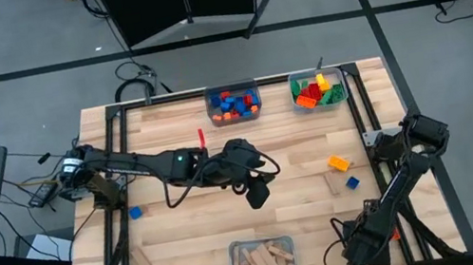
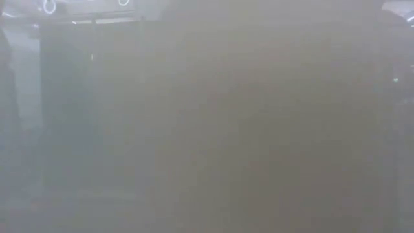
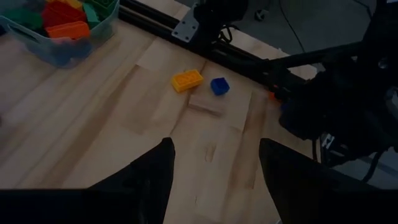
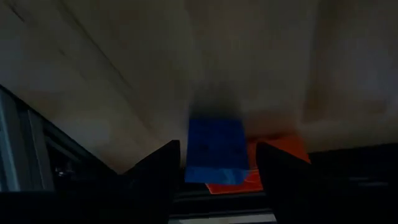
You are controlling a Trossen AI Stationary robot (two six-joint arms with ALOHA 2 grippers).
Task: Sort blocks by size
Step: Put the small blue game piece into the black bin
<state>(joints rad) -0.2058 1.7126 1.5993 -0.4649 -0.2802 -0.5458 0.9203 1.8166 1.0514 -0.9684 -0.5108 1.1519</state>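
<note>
Left claw is over mid-table, arm stretched in from the left side. In the left wrist view its fingers stand wide apart with only bare table between them: nothing held.

Nearest target straight ahead is a wood block. It lies flat, on the claw's centre line, well short of the far rail. Its long axis runs roughly across the approach, along the line on which the fingers close. So the fingers would meet its ends, not its flanks (a wrist turn looks the safer grip, my judgement).

Just past it is a yellow brick, also lying crosswise and slightly skewed. A blue cube sits just beside the brick, apart from it. Neither clearly touches the wood block.

From above, these three lie to the claw's right, on the table's right half. The wood bin is at the front edge. The small-block bin and big-brick bin are at the back.

Right claw is folded at the front-right corner. Its fingers are apart, a blue block shows in the gap with a sliver free each side, and I judge it not gripped. An orange block lies just behind. The left claw faces the three blocks, so I expect it to take them.

(Low view is fogged and no use.)
</note>
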